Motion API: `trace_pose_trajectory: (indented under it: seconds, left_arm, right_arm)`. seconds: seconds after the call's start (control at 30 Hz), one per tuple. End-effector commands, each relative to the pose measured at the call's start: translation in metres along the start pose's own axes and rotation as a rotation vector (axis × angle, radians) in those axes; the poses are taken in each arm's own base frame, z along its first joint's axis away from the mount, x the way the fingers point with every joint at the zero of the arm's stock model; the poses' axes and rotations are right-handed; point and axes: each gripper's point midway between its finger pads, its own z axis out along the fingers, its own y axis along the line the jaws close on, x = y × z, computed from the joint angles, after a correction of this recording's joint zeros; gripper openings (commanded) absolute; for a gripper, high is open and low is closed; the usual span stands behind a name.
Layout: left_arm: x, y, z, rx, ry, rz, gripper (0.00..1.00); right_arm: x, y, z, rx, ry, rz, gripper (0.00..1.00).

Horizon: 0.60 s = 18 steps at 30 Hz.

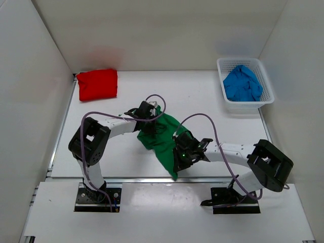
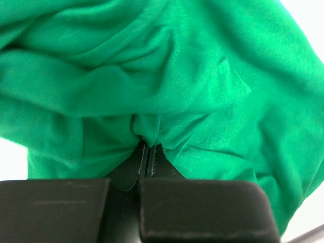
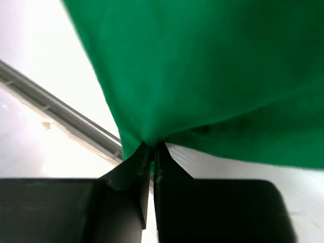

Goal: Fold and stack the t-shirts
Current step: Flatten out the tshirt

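The green t-shirt (image 1: pixel 163 139) lies crumpled between my two grippers on the middle of the table, a corner reaching toward the near edge. My left gripper (image 1: pixel 150 121) is shut on its upper part; in the left wrist view the cloth (image 2: pixel 167 76) fills the frame above the pinched tips (image 2: pixel 148 147). My right gripper (image 1: pixel 178 152) is shut on its lower edge; the right wrist view shows cloth (image 3: pixel 212 76) pinched at the tips (image 3: pixel 151 148). The red t-shirt (image 1: pixel 97 84) lies folded at the back left. The blue t-shirt (image 1: pixel 243 84) is bundled in the basket.
The white lattice basket (image 1: pixel 268 81) stands at the back right corner. White walls enclose the table on three sides. The table's near edge rail (image 3: pixel 55 109) shows in the right wrist view. Purple cables loop over both arms.
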Motion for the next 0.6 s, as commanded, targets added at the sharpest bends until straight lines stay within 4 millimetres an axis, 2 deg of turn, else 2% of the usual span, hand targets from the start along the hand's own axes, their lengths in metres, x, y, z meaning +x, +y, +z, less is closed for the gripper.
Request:
trace_pose_trajectory:
  seconds: [0.0, 0.07, 0.1, 0.13, 0.17, 0.2, 0.23, 0.3, 0.33, 0.37, 0.43, 0.5, 0.57]
  left_arm:
    - [-0.026, 0.014, -0.048, -0.020, -0.022, -0.019, 0.00]
    - [-0.075, 0.017, -0.093, 0.020, -0.144, -0.063, 0.00]
    - [-0.088, 0.020, -0.108, 0.029, -0.179, -0.078, 0.00]
    - [-0.114, 0.022, -0.139, 0.058, -0.262, -0.106, 0.00]
    - [-0.128, 0.032, -0.166, 0.073, -0.323, -0.136, 0.00]
    - [-0.144, 0.030, -0.187, 0.096, -0.377, -0.145, 0.00]
    - [-0.163, 0.033, -0.224, 0.120, -0.469, -0.171, 0.00]
    - [-0.186, 0.041, -0.282, 0.131, -0.600, -0.186, 0.00]
    - [-0.190, 0.043, -0.293, 0.120, -0.624, -0.191, 0.00]
    - [-0.195, 0.042, -0.317, 0.121, -0.674, -0.186, 0.00]
    - [-0.196, 0.040, -0.342, 0.111, -0.728, -0.196, 0.00]
    - [-0.195, 0.037, -0.371, 0.101, -0.818, -0.197, 0.00]
    - [-0.193, 0.034, -0.386, 0.114, -0.888, -0.216, 0.02]
  right_arm:
    - [-0.021, -0.013, -0.025, 0.122, -0.056, -0.048, 0.00]
    - [-0.063, -0.008, -0.069, 0.116, -0.212, -0.054, 0.00]
    - [-0.083, -0.009, -0.093, 0.102, -0.300, -0.036, 0.00]
    - [-0.099, -0.008, -0.113, 0.100, -0.352, -0.051, 0.00]
    - [-0.126, -0.007, -0.150, 0.092, -0.477, -0.033, 0.00]
    - [-0.140, -0.017, -0.178, 0.101, -0.548, -0.026, 0.00]
    - [-0.150, -0.014, -0.205, 0.096, -0.608, -0.046, 0.00]
    - [-0.177, -0.027, -0.276, 0.127, -0.785, -0.025, 0.00]
    - [-0.177, -0.029, -0.288, 0.127, -0.800, -0.028, 0.00]
    - [-0.183, -0.035, -0.318, 0.148, -0.875, -0.010, 0.00]
    - [-0.181, -0.046, -0.350, 0.173, -0.946, 0.000, 0.00]
    - [-0.178, -0.052, -0.369, 0.199, -1.001, -0.005, 0.00]
    - [-0.174, -0.053, -0.379, 0.201, -1.026, -0.012, 0.00]
